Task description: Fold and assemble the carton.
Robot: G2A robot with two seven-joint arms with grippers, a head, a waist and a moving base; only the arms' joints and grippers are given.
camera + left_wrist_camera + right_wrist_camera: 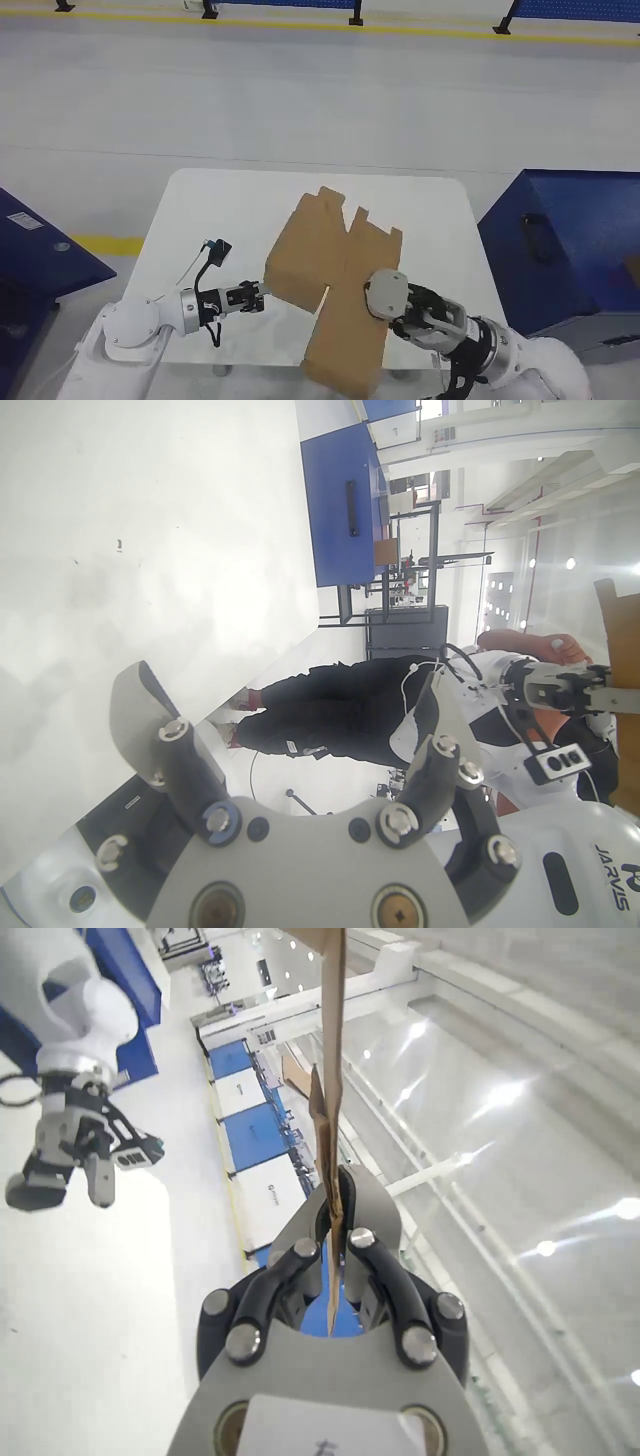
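The task looks barely begun. The carton (330, 270) is a flat, unfolded sheet: no wall stands up, no flap is bent over, and its notched flaps at the 12 o'clock end lie in one plane with the rest. It sits over the table (200, 210) from the centre toward 6 o'clock, and its near end reaches past the table's 6 o'clock edge.

The right gripper (262, 296) is at the carton's 3 o'clock edge, pressed together on that edge. Its wrist view shows the board edge-on and pinched between the 2 fingers. The left gripper (285, 695) is at the carton's 9 o'clock side, spread wide with nothing between its fingers. I cannot tell whether it touches the board.

By my judgement all of the work is left: opening the sheet into a tube, squaring the 4 walls, and folding and tucking the flaps. Only 1 grip is in place so far, and the free gripper will likely be needed to grip or brace the far side.
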